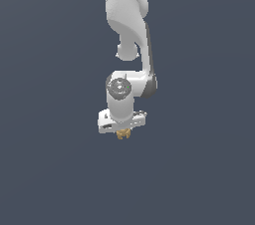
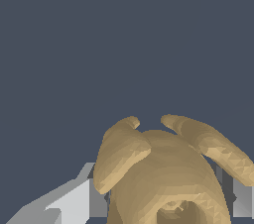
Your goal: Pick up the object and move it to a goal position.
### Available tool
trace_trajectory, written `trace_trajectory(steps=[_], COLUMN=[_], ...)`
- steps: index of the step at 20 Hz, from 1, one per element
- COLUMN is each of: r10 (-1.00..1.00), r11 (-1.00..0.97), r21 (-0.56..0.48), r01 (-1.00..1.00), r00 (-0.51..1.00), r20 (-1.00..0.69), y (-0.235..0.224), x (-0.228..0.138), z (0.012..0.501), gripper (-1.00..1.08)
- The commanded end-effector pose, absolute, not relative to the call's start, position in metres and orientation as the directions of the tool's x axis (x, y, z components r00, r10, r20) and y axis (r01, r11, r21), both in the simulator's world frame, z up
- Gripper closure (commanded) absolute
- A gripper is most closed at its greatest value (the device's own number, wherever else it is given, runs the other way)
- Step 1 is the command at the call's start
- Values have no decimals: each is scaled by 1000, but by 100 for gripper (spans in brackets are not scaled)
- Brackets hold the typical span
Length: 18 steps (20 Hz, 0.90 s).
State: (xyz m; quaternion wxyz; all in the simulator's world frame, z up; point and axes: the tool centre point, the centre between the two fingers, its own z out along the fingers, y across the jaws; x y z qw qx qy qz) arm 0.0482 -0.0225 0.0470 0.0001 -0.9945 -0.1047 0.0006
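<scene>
The object (image 1: pixel 123 134) is a small tan-gold, lumpy item with short nubs. In the exterior view it sits directly under the white hand of my gripper (image 1: pixel 122 132), mostly covered by it. In the wrist view the object (image 2: pixel 163 173) fills the space between my two grey fingers (image 2: pixel 94 198), and its nubs stick out past them. The fingers stand close against both sides of the object, so the gripper is shut on it. The goal position shows no marker in either view.
The white arm (image 1: pixel 127 15) comes down from the exterior view's top. A plain dark blue-grey surface (image 1: pixel 50 169) fills both views, with no other objects on it.
</scene>
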Motion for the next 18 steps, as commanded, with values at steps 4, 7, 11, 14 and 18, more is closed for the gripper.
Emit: trace_trajectory(steps=[4, 7, 11, 14, 18], r10=[209, 209, 209, 209, 209], r11=[-978, -978, -978, -978, -978], r21=[0, 0, 1, 1, 1], r01=[209, 209, 209, 209, 209], r00=[978, 978, 978, 978, 978], r20=[0, 0, 0, 0, 0], y=[-14, -6, 7, 19, 37], x=[42, 37, 28, 19, 6], z=[68, 86, 119, 149, 193], gripper=[108, 108, 108, 108, 108])
